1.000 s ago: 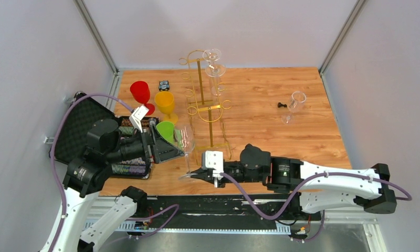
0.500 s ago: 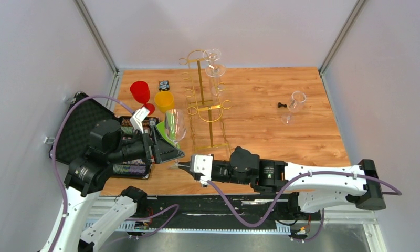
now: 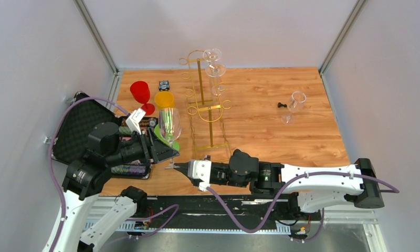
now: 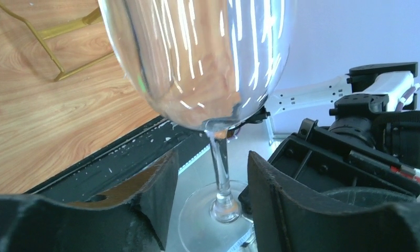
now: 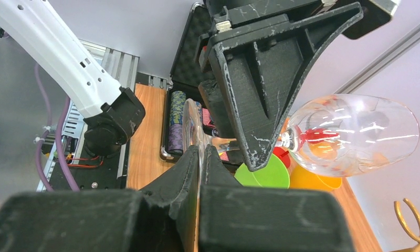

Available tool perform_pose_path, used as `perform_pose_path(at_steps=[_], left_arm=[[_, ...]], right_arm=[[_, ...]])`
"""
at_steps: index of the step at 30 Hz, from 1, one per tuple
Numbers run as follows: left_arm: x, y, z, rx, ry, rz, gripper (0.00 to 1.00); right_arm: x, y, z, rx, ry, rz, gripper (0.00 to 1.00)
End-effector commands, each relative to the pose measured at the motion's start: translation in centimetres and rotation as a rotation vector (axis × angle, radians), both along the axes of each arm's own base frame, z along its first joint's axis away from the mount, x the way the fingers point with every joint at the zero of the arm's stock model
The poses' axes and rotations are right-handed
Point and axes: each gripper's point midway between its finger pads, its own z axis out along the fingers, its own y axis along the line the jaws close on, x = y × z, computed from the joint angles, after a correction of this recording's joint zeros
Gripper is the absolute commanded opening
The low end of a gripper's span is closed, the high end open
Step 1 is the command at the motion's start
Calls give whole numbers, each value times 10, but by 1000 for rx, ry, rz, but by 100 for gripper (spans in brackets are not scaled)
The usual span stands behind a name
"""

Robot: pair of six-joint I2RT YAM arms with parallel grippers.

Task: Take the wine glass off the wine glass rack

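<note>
Handover step, we reckon: right gripper [image 3: 177, 167] clamped tight on the foot of the clear stemmed wine glass [image 3: 169, 123], which is well clear of the thin gold wire rack [image 3: 201, 100] beyond. Left gripper [image 4: 213, 173] part-open, fingers [image 4: 150, 194] astride the stem w/o touching; next: close there, then right releases.

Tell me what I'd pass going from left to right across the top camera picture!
black case → red cup → yellow cup → wine glass rack → clear glass
</note>
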Motion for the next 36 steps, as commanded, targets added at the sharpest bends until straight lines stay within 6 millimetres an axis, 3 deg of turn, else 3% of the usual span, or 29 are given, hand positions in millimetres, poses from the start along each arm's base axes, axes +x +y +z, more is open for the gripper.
perform_pose_path(at_steps=[1, 6, 14, 18, 22, 25, 30, 36], left_arm=[[3, -1, 9, -19, -52, 0, 54], [3, -3, 9, -22, -53, -12, 40], [2, -6, 5, -25, -68, -52, 1], [3, -6, 3, -12, -81, -60, 0], [5, -5, 0, 9, -93, -60, 0], [6, -4, -3, 28, -104, -65, 0], [6, -1, -9, 79, -134, -89, 0], [0, 0, -14, 145, -204, -197, 0]], right_arm=[[-1, 4, 35, 111, -58, -3, 0], [0, 6, 34, 109, -59, -6, 0], [1, 3, 37, 118, -56, -20, 0], [3, -1, 38, 112, -47, -35, 1], [3, -11, 35, 98, -31, -36, 35], [1, -20, 38, 90, -3, -30, 50], [1, -35, 44, 57, 66, -32, 56], [18, -48, 44, -72, 170, -68, 60]])
